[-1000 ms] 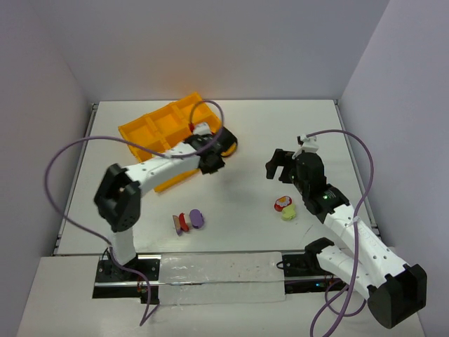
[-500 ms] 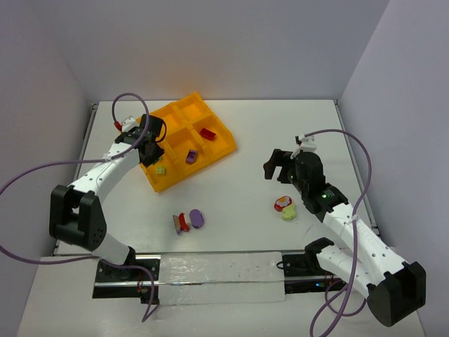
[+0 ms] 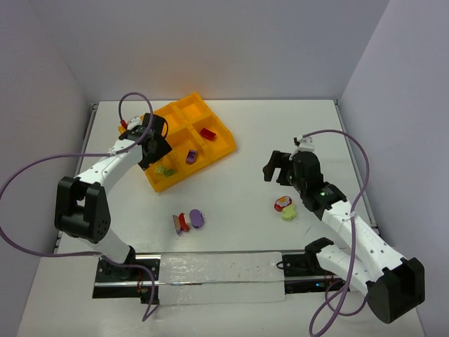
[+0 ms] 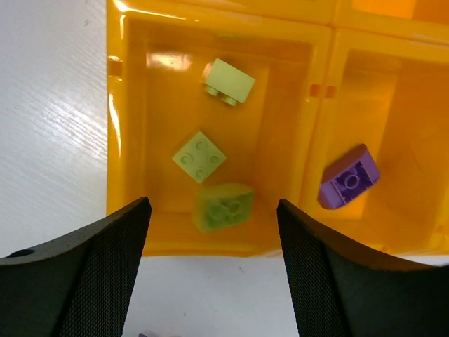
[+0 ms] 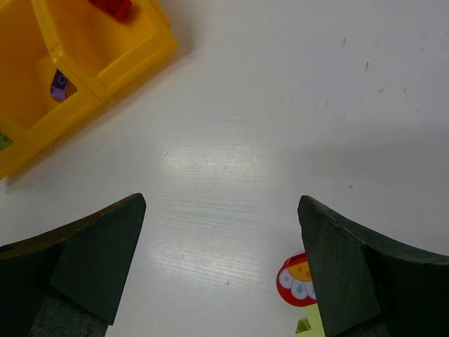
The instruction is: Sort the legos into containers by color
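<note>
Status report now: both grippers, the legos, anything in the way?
Left gripper open above tray cell holding three yellow-green legos. Right gripper open, empty. Two mixed clusters on table. Nothing blocking.

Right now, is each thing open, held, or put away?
left tool: open, empty, over the tray
right tool: open, empty, over the table
yellow-green legos: three loose in one cell
purple lego: loose in the neighbouring cell
red lego: loose in another cell
red and purple cluster: unsorted on table
red and yellow-green cluster: unsorted on table
</note>
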You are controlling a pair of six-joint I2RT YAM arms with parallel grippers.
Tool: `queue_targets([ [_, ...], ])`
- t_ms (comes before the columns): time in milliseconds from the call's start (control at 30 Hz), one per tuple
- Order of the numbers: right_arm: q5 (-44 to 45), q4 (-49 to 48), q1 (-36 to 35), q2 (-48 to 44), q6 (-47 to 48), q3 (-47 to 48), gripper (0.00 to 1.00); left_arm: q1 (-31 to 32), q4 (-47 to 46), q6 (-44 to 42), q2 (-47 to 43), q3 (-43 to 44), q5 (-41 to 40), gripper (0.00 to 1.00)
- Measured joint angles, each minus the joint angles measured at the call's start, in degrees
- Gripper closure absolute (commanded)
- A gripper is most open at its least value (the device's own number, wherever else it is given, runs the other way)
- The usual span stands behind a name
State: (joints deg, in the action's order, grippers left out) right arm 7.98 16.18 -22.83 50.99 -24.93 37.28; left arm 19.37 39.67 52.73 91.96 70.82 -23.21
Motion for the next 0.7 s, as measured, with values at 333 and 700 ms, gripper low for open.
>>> queue_targets([
  [333,8.0,8.9,0.0,-8.2,-14.2,-8.5,0.05,13.7,-0.5,-4.2,-4.6,6.0,4.1,0.20],
  [700,12.9,11.2,0.0,-7.1,-25.5,-13.3,0.06,15.2,-0.8,-5.4,-6.3,6.4,7.2,0.20],
])
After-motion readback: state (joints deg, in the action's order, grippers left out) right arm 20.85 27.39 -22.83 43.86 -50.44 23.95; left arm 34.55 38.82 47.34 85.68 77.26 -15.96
